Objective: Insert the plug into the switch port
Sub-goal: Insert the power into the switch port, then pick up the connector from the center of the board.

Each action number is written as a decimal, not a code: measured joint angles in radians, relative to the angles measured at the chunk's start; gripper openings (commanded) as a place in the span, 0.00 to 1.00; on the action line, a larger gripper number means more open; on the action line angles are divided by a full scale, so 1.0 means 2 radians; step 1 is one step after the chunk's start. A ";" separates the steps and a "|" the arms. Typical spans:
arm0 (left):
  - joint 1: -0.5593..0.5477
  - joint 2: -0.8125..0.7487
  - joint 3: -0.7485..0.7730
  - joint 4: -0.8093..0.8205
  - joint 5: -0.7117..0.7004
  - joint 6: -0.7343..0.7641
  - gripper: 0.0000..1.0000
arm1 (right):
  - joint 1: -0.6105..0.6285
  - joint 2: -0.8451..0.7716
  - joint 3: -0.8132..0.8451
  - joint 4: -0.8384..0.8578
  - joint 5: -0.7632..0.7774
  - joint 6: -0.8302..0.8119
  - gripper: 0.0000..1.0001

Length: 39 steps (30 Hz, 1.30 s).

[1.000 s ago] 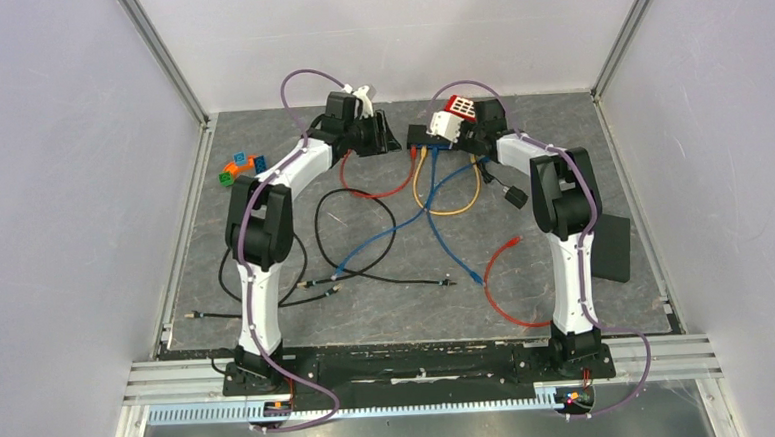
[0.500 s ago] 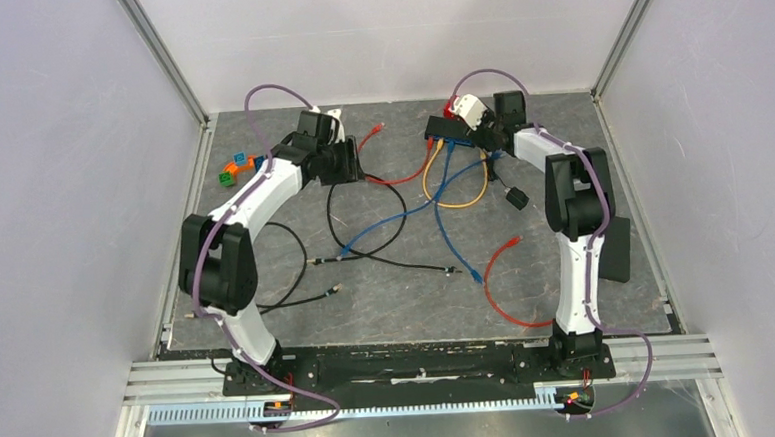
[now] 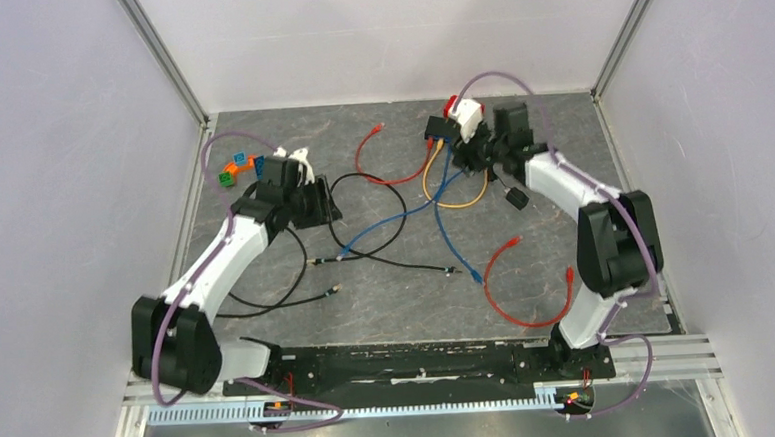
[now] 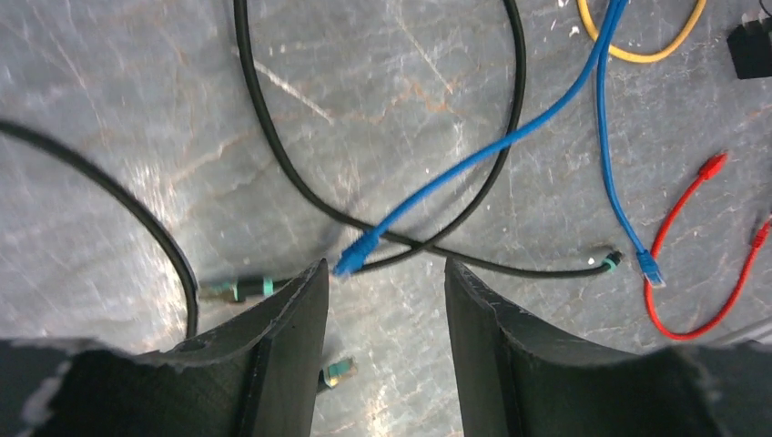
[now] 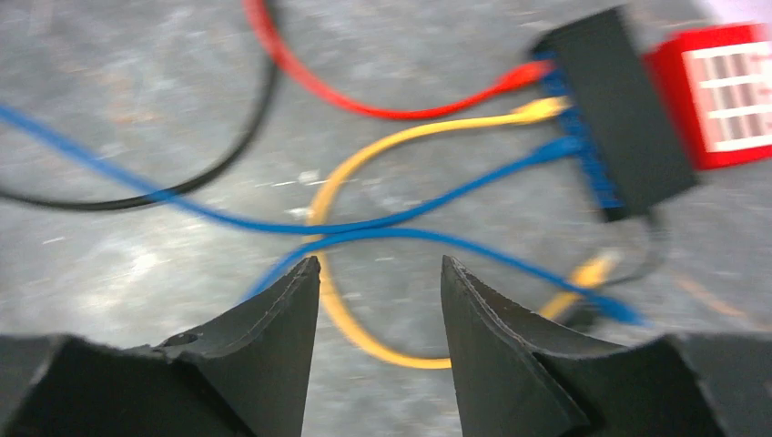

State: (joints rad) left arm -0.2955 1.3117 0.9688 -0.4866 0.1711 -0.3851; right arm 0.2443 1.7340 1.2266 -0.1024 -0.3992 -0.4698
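Switch (image 3: 440, 128) lies at the far side of the grey mat (image 3: 388, 309); it is a small black box, and a red box (image 5: 719, 91) stands just beside it. In the right wrist view a red plug (image 5: 523, 77), a yellow plug (image 5: 537, 109) and a blue plug (image 5: 560, 147) reach its row of ports. This view is blurred, so I cannot tell how deep each one sits.

The right gripper (image 5: 380, 264) hovers near the switch, above the crossing cables. Its jaws are partly apart and nothing is between them.

The left gripper (image 4: 387, 273) is well apart from the switch, over the left part of the mat. Its jaws are partly apart and hold nothing. Just beyond its fingertips lies a loose blue connector (image 4: 350, 262), across a black cable (image 4: 273, 155).
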 measured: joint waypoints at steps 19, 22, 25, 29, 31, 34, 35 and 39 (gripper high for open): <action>-0.021 -0.033 -0.121 0.076 0.110 -0.040 0.59 | 0.183 -0.158 -0.301 0.138 -0.026 0.111 0.62; -0.028 0.013 -0.121 0.082 0.116 -0.040 0.58 | 0.187 -0.152 -0.302 0.137 -0.033 0.102 0.61; -0.031 0.051 -0.119 0.084 0.116 -0.040 0.57 | 0.196 -0.145 -0.309 0.140 -0.041 0.096 0.59; -0.032 0.080 -0.102 0.084 0.113 -0.039 0.55 | 0.213 -0.134 -0.330 0.142 -0.047 0.093 0.50; -0.033 0.092 -0.085 0.084 0.111 -0.039 0.54 | 0.222 -0.129 -0.338 0.142 -0.045 0.092 0.42; -0.033 0.110 -0.057 0.085 0.106 -0.039 0.53 | 0.239 -0.127 -0.341 0.142 -0.032 0.090 0.25; -0.033 0.117 -0.047 0.086 0.100 -0.039 0.53 | 0.245 -0.127 -0.341 0.144 -0.027 0.089 0.20; -0.032 0.139 -0.020 0.088 0.084 -0.039 0.52 | 0.261 -0.132 -0.341 0.145 -0.012 0.093 0.01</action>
State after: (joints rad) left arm -0.3603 1.5902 0.9295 -0.3115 0.3397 -0.4629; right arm 0.7654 1.4700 0.5453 0.1871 -0.4232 -0.2840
